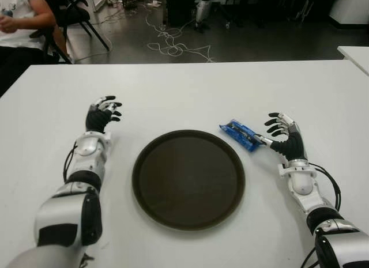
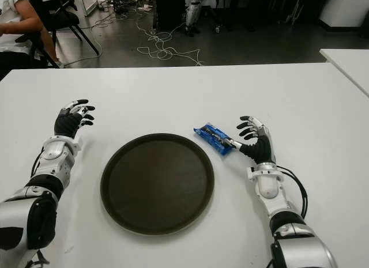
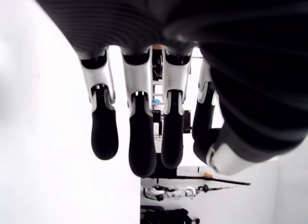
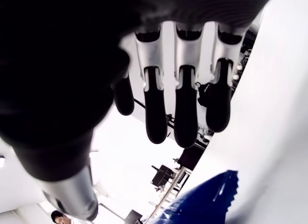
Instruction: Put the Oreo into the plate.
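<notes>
— So, where is your cookie pack [image 1: 241,134]?
— It lies flat on the white surface [image 1: 190,95], just beside the round brown plate [image 1: 188,178], on its right. It is not in the plate.
— What is your right hand [image 1: 285,136] doing?
— It sits right next to the pack. Its thumb tip touches the end of the pack. Its fingers [image 4: 185,113] are spread apart and hold nothing.
— And your left hand [image 1: 101,114]?
— It is on the other side of the plate. Its fingers [image 3: 142,142] hang loose and hold nothing too.
</notes>
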Action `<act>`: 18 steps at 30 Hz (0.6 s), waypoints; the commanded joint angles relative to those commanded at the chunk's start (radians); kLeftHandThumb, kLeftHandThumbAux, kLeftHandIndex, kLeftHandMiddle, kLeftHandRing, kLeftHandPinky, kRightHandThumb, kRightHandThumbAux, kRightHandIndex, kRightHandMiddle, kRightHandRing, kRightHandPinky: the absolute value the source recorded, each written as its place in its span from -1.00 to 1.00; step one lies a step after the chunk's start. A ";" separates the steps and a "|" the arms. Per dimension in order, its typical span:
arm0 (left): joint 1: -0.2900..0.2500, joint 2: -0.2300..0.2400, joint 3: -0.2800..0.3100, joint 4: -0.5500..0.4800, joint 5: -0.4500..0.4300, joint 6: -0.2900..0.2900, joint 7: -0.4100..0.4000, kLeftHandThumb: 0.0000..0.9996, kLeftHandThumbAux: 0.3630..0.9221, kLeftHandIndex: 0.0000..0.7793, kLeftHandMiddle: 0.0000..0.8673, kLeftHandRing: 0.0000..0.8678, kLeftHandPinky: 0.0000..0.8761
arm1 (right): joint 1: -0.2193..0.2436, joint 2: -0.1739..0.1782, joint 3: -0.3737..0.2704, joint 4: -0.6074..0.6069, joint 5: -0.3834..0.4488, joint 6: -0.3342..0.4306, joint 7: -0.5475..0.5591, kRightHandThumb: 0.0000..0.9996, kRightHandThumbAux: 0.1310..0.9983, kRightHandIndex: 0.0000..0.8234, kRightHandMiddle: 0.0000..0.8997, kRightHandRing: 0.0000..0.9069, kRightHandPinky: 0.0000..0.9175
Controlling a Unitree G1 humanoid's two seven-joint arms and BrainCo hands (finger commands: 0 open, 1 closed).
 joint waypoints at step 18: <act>0.202 -0.049 -0.019 -0.255 -0.028 -0.098 -0.063 0.84 0.13 -0.21 0.02 0.27 0.21 | 0.009 0.013 0.011 -0.003 0.005 -0.002 -0.002 -0.76 0.53 -0.27 0.01 0.07 0.14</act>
